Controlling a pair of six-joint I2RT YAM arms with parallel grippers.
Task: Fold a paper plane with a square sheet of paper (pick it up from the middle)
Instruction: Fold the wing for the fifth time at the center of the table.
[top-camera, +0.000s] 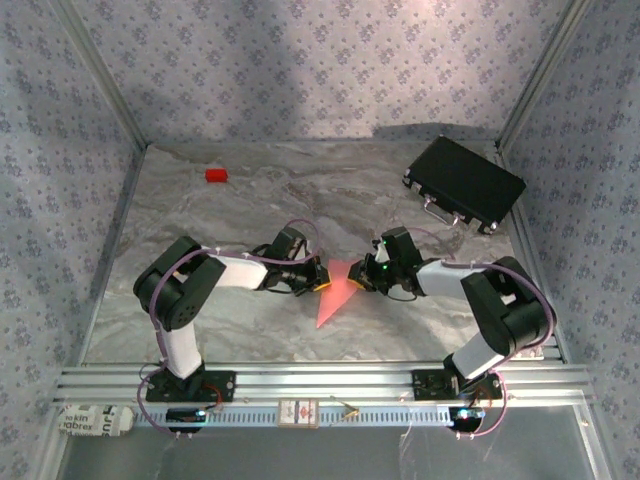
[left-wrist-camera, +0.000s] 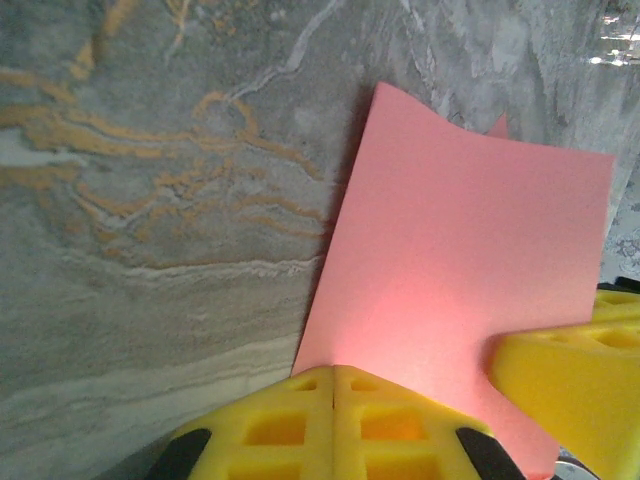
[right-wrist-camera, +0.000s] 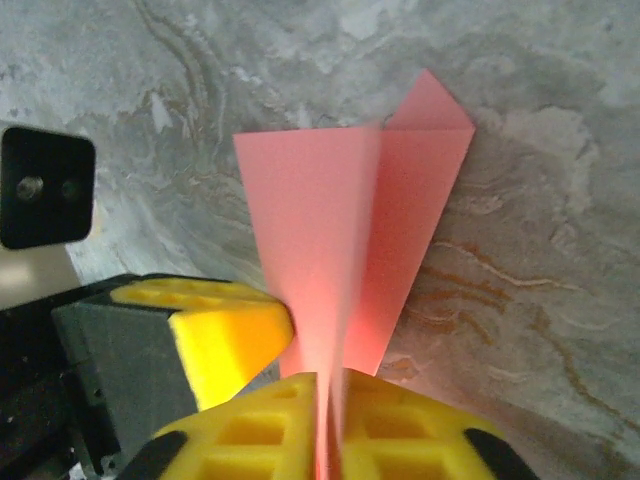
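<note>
While both arms meet at mid-table, the left gripper (top-camera: 320, 281) and the right gripper (top-camera: 360, 281) stand almost tip to tip over the wide end of a single salmon-pink paper plane (top-camera: 337, 292), whose point aims at the near edge and stops short of the aluminium rail (top-camera: 330, 378). Seen from the right wrist, the yellow fingers are clenched on the paper's raised centre crease, the fold running straight into the seam between them, with one wing spread to each side. Seen from the left wrist, the fingers are pressed tight together where the flat sheet's edge meets their tips, seemingly pinching it, and a yellow pad of the other gripper sits just beside them on the paper. Bare marbled table (top-camera: 200, 230) lies open to the left, to the right and beyond the pair. One small red block (top-camera: 216, 175) rests near the far left corner, well apart from the paper, and one black case (top-camera: 463, 183) sits angled in the far right corner, close to the patterned walls (top-camera: 300, 60) that close three sides. Count: two grippers, one paper, one block, one case.
</note>
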